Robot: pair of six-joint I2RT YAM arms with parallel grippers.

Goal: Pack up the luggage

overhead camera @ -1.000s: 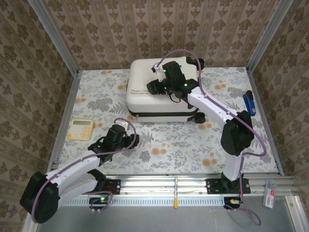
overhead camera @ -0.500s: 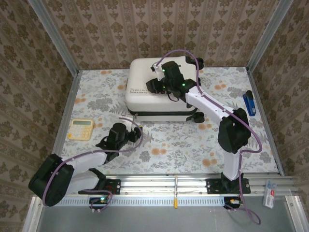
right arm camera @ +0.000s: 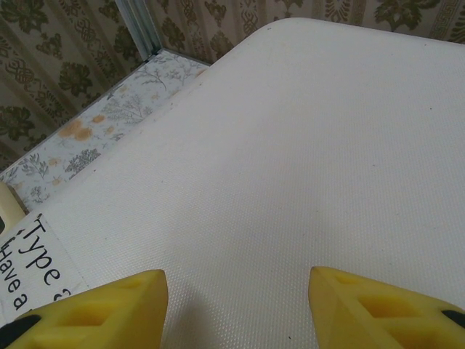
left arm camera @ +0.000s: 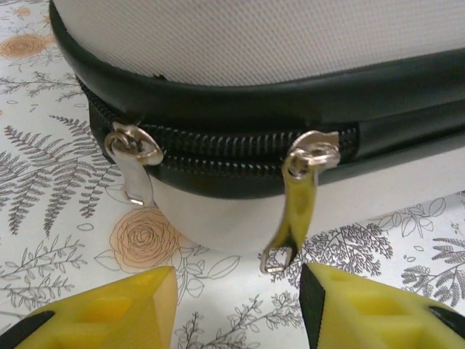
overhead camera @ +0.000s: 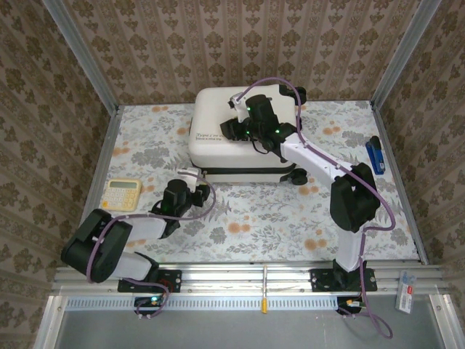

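Lying flat and closed, luggage [overhead camera: 218,149] sits at far centre of the table [overhead camera: 290,218]. Left gripper [left arm camera: 238,291] low at its near-left corner, fingers apart, nothing between them, facing two zipper pulls [left arm camera: 298,196] on the black seam. Right gripper [right arm camera: 238,276] over the lid, fingers apart, empty.

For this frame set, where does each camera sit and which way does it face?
Top external: above and behind the bases, looking down on the table; both arms show.
Left wrist: low at table level, facing the luggage zipper and two zip pulls; left gripper fingertips below.
Right wrist: above the luggage lid, looking across it; right gripper fingertips below.
Shared: all three see the luggage.
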